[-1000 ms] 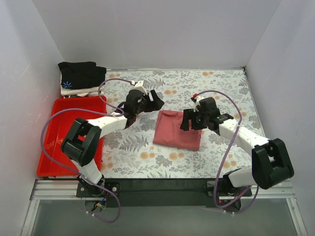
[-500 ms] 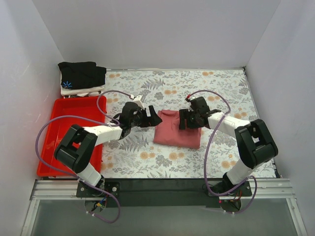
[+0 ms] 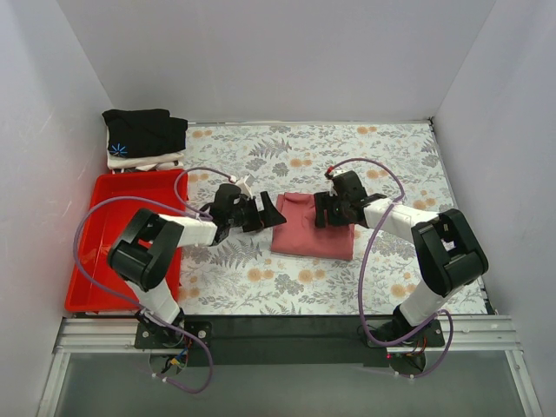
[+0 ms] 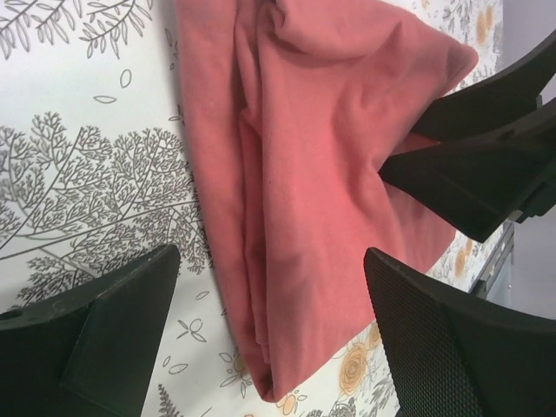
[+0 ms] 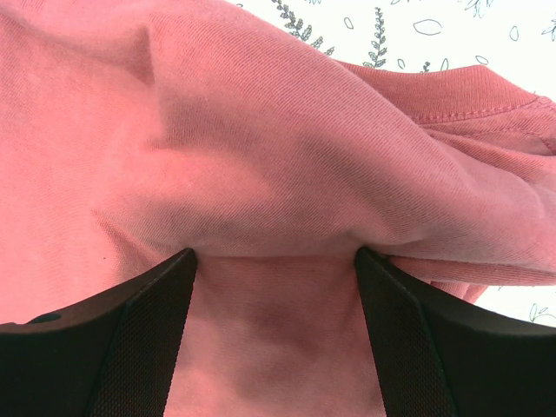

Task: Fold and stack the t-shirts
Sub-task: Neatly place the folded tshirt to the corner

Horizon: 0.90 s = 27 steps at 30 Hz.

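Observation:
The salmon-red t-shirt (image 3: 311,233) lies folded mid-table. My left gripper (image 3: 266,214) is open at its left edge; in the left wrist view (image 4: 274,334) its jaws straddle a folded corner of the salmon-red t-shirt (image 4: 304,174) without pinching it. My right gripper (image 3: 334,211) sits on the shirt's far right part. In the right wrist view (image 5: 274,347) its jaws stand wide apart, pushed under a bulging fold of the salmon-red t-shirt (image 5: 261,148). The black t-shirt (image 3: 144,130), with a blue starburst mark, rests folded on the white t-shirt (image 3: 148,162) at the back left.
A red plastic tray (image 3: 104,261) lies along the left side, beside my left arm. White walls close in the flower-patterned table (image 3: 382,156) on three sides. The right gripper's black fingers (image 4: 469,165) show beyond the shirt in the left wrist view.
My left gripper has dropped toward me to the shirt's left edge and opened wider. My right gripper has come down onto the shirt's far part, its arm swinging in.

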Available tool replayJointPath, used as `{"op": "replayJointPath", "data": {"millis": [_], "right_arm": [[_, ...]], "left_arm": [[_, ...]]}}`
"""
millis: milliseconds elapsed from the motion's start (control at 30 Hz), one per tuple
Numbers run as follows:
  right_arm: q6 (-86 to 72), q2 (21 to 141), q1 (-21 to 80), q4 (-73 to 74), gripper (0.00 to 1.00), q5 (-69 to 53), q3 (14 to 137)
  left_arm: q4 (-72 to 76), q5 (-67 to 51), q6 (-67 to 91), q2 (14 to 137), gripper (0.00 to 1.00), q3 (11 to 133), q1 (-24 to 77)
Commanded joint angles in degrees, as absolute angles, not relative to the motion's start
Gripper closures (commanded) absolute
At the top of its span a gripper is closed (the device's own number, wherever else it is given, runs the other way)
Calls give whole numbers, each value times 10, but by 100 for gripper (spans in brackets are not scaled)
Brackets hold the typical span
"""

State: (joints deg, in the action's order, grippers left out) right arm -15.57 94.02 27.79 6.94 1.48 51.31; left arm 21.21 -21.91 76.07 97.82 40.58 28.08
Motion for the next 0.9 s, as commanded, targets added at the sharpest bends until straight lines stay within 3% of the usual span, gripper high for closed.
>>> {"op": "replayJointPath", "data": {"millis": [0,200,867], "right_arm": [[-149,954,280,86,33,37,500],[-149,954,288,86,33,40,500],[-160,960,321,85,33,28,506]], "left_arm": [[222,-248,779,1001,19,412,278],[275,-289,803,1040,19,403,280],[292,-249,827,1123,18,467,381]]}}
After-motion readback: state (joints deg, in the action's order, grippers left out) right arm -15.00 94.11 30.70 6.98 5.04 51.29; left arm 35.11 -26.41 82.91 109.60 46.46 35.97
